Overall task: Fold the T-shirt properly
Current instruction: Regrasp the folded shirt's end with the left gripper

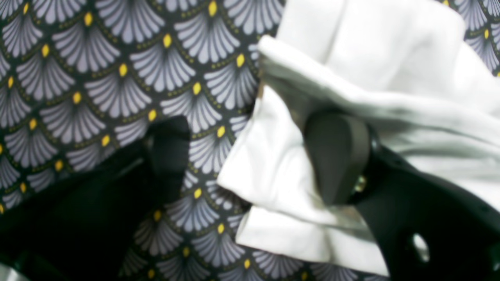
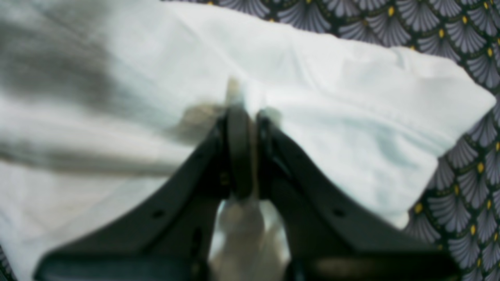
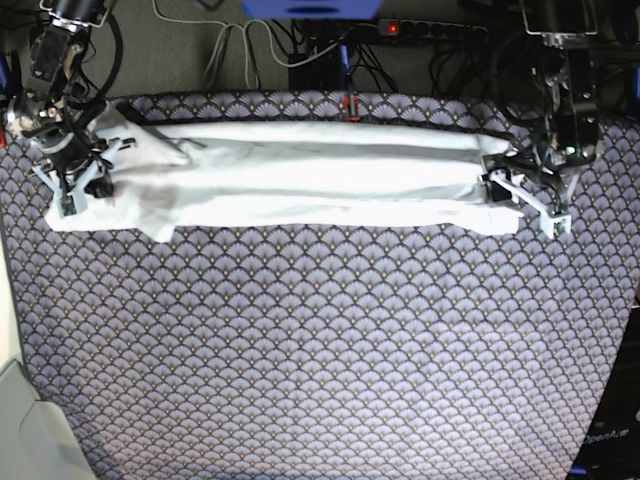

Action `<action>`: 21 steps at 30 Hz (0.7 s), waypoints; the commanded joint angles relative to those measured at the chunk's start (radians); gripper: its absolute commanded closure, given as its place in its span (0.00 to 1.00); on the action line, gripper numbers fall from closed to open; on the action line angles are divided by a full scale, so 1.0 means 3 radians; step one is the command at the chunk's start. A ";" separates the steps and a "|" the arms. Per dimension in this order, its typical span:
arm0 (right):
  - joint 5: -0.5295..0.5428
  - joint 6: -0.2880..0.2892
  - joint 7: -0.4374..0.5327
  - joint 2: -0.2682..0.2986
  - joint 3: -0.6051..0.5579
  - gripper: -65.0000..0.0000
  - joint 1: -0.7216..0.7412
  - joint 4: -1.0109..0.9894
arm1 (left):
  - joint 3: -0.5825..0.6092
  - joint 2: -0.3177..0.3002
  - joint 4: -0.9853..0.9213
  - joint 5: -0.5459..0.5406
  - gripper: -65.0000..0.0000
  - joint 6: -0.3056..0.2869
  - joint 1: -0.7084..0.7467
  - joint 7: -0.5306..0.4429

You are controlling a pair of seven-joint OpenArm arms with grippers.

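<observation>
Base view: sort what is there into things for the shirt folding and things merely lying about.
For the job:
- T-shirt, folded into a long band
- right tool, shut on the T-shirt
- left tool, open at the other end

Lying about:
- patterned tablecloth
- power strip and cables behind
</observation>
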 commanded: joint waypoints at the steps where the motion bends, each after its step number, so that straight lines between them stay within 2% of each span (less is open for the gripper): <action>1: -0.0057 -0.0017 -0.0076 0.0039 0.0007 1.00 0.0006 0.0011 | 0.0014 -0.0003 -0.0013 0.0006 0.24 -0.0027 0.0031 0.0191; 11: -0.0057 -0.0017 -0.0076 0.0039 -0.0110 1.00 -0.0024 0.0011 | -0.0002 -0.0008 0.0186 0.0001 0.24 -0.0022 0.0169 0.0191; 21: -0.0057 -0.0017 -0.0076 0.0039 -0.0110 1.00 -0.0009 0.0011 | -0.0662 0.0130 0.0529 0.0001 0.25 -0.0022 0.0210 0.0191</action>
